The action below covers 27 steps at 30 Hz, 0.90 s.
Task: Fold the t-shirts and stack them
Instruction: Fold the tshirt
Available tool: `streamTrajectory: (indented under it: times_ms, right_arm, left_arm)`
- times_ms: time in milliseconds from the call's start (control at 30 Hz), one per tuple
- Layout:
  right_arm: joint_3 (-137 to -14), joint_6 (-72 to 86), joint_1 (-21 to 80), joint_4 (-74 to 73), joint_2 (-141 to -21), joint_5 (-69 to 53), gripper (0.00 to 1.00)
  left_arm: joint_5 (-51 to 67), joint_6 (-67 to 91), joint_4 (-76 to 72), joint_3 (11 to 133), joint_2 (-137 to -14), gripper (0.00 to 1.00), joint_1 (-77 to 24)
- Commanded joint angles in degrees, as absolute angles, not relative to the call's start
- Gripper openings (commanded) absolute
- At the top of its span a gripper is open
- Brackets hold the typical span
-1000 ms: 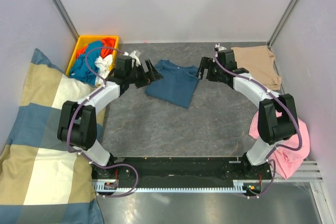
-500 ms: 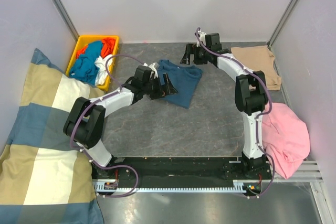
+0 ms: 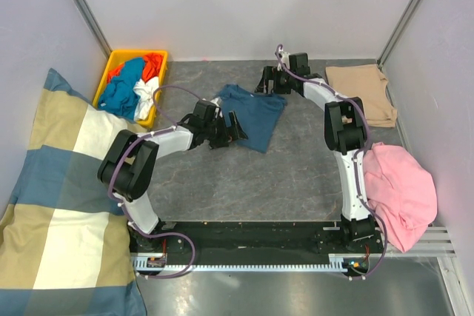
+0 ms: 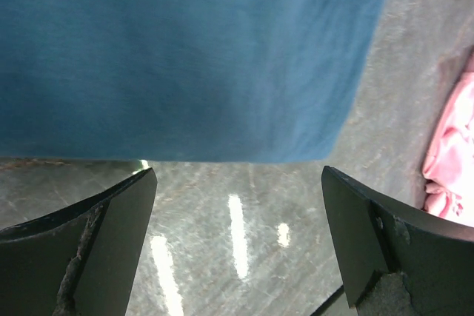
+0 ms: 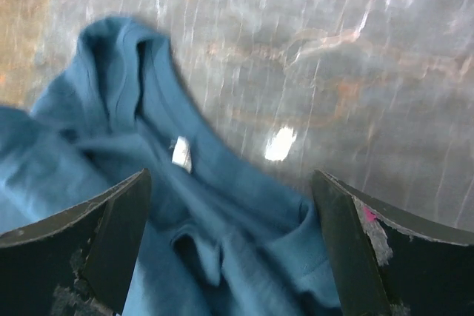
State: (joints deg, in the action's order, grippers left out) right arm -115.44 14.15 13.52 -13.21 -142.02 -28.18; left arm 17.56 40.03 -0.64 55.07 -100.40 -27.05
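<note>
- Spreading under everything is the grey worktop [image 3: 244, 183], walled in by pale panels.
- Along the left side lies a big checked cushion [image 3: 52, 183] in blue, cream and tan.
- At the near right, a pink cloth [image 3: 404, 190] sits crumpled beside the right arm's base; its edge also shows at the right of the left wrist view [image 4: 452, 146].
- The teal shirt [image 3: 255, 112] lies partly folded on the far middle of the worktop, between the two grippers. The left wrist view shows its smooth body and a straight edge [image 4: 185, 57]; the right wrist view shows its rumpled collar and a small white label [image 5: 185, 212].
- The tan shirt [image 3: 363, 90] lies folded flat in the far right corner, apart from the teal one.
- A yellow bin [image 3: 137, 54] stands in the far left corner, holding a heap of teal, white and red clothes [image 3: 129, 86].
- The left gripper [image 3: 231, 129] is low at the teal shirt's near left edge, jaws wide apart and holding nothing; bare worktop shows between its fingertips [image 4: 237, 175].
- The right gripper [image 3: 266, 79] is at the shirt's far edge over the collar, jaws likewise spread and empty [image 5: 229, 175].
</note>
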Motion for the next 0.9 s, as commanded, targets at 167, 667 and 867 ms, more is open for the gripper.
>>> streamTrajectory:
  times_ms: [167,667,867]
  right_arm:
    - [-92.5,15.3,14.1,-14.3,-128.3,-26.0,0.98]
    - [-59.9,27.5,23.2,-13.3,-105.7,-14.4,0.98]
    - [-57.4,29.5,23.3,-17.1,-96.3,-2.3,0.98]
  left_arm:
    - [15.6,41.1,-3.2,57.3,-104.7,1.0,-20.7]
    - [16.9,35.7,5.1,76.4,-113.3,1.0,-14.9]
    - [18.5,35.9,5.2,74.6,-111.9,1.0,-14.9]
